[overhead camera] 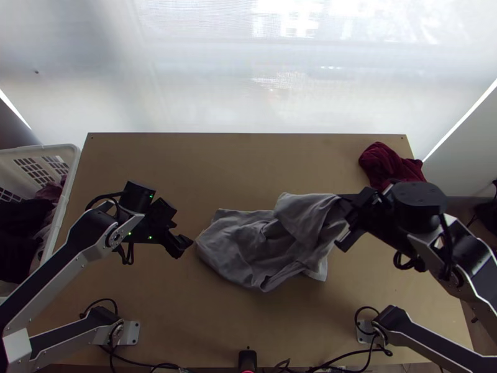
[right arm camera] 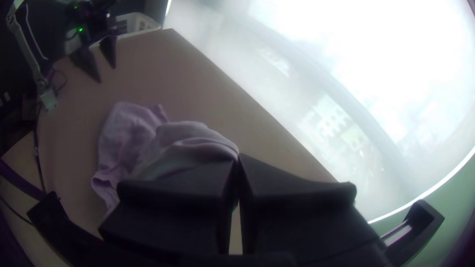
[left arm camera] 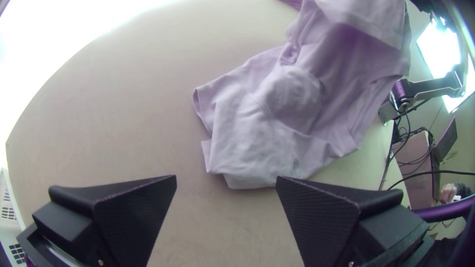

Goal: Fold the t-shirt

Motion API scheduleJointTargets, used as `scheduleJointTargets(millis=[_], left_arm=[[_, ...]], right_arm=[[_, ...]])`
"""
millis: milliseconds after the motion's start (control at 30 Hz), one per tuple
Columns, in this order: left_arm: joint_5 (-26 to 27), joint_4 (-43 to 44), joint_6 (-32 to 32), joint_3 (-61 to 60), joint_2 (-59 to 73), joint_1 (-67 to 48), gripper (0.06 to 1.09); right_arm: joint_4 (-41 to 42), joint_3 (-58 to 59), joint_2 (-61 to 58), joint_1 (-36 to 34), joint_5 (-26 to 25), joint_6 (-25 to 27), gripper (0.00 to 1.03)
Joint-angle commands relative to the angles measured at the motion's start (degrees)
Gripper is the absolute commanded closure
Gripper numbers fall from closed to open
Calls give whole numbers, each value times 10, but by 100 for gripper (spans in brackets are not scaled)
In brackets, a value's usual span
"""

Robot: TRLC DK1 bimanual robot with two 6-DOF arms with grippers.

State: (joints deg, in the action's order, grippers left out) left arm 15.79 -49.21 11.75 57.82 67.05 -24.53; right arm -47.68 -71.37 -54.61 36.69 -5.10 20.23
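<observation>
Pinching a raised part of the bunched grey t-shirt (overhead camera: 239, 248) in my clenched right gripper (right arm camera: 239, 157), right of the table's (overhead camera: 217, 161) middle, I judge the lift is meant to shake out its creases, with my left gripper (left arm camera: 226, 179) spread apart near the other end, ready for a second hold. Dark red cloth (overhead camera: 385, 163) near the far right corner and the white basket (overhead camera: 76, 155) beside the left edge could crowd wide pulls.

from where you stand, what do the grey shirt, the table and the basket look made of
The shirt: probably matte cotton jersey, going by its soft, limp creases. The table: light wood or wood-look board, smooth, faintly sheened. The basket: likely white plastic, judging by its moulded grid of holes.
</observation>
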Motion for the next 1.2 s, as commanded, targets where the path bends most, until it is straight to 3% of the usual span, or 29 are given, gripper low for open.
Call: scheduleJointTargets(millis=[0, 200, 367, 467, 867, 1167], left_arm=[[-3, 3, -2, 15, 13, -11, 11], [-13, 34, 3, 33, 55, -51, 11], [-15, 47, 7, 83, 108, -63, 11], [-14, 55, 10, 102, 130, -65, 11], [-16, 148, 19, 143, 240, -130, 11], [-13, 150, 3, 229, 346, -155, 11]], right_arm=[[-29, -75, 34, -130, -4, 11, 100], [-77, -80, 59, -211, -4, 15, 100], [-90, -72, 74, -377, -2, 45, 100], [-90, -70, 87, -431, 2, 59, 100], [-132, -20, 135, -425, 4, 18, 100], [-149, -12, 130, -412, 4, -5, 100]])
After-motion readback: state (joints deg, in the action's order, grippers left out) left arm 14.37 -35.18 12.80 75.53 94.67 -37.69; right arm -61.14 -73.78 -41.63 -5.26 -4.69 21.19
